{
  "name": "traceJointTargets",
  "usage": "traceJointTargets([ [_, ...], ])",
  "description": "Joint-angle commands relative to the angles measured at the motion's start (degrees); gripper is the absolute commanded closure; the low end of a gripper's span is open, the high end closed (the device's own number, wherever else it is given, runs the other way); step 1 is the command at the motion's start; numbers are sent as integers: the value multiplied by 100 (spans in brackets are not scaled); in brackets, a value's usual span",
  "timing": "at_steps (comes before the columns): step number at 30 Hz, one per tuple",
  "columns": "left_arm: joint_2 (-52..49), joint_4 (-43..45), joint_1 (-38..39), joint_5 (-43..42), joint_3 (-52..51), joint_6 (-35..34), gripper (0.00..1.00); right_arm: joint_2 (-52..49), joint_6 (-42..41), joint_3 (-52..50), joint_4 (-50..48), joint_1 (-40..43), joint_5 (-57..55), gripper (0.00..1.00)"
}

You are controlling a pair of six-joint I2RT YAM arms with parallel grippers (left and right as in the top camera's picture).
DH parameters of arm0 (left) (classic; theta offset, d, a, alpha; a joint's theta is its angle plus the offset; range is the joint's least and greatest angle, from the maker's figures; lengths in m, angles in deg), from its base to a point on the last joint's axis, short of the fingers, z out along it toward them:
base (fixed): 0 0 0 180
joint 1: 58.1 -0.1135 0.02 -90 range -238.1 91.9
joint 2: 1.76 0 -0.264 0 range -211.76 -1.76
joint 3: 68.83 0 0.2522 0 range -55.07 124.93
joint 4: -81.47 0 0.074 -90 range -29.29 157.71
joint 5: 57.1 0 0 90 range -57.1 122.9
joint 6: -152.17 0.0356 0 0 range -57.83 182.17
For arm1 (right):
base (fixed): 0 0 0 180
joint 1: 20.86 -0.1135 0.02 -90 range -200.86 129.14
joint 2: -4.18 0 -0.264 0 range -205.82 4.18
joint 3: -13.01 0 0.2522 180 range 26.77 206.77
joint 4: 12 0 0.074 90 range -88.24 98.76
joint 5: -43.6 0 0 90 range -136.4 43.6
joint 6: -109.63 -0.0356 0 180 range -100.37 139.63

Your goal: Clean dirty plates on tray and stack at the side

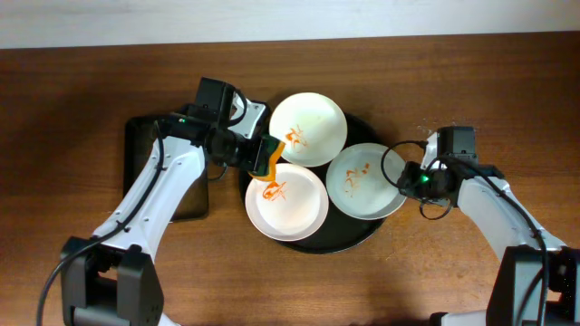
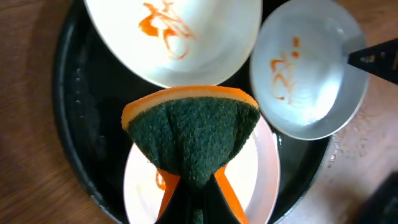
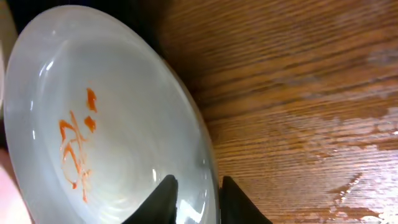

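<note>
Left gripper pinches coarse folded sponge, seemingly above plate.

On the tray: back plate, front-left plate, right plate. Sponge above front-left plate. Rectangular tray lies left.

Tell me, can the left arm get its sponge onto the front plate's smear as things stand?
Probably yes. The left gripper holds the sponge above the front plate, with nothing between them; the right gripper is away at the rim of the right plate.
</note>
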Motion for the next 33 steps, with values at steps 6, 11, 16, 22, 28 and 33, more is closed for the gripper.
traceJointTargets([
  [6, -9, 855, 713, -184, 39, -317, 99, -13, -4, 90, 352, 11, 610, 89],
  [11, -933, 2212, 1814, 505, 39, -789, 99, -9, -7, 92, 455, 22, 540, 96],
  [16, -1084, 2411, 1978, 619, 39, -822, 99, 122, -9, 422, 1023, 22, -466, 96],
  [22, -1088, 2413, 1987, 673, 39, -822, 100, 157, -11, 555, 1095, 15, -44, 47],
  [28, -905, 1875, 1847, 1631, 98, -822, 99, 146, -9, 555, 807, -7, -9, 49],
  [33, -293, 1394, 1263, 1628, 98, -824, 99, -192, -9, 551, 531, -671, -103, 50],
])
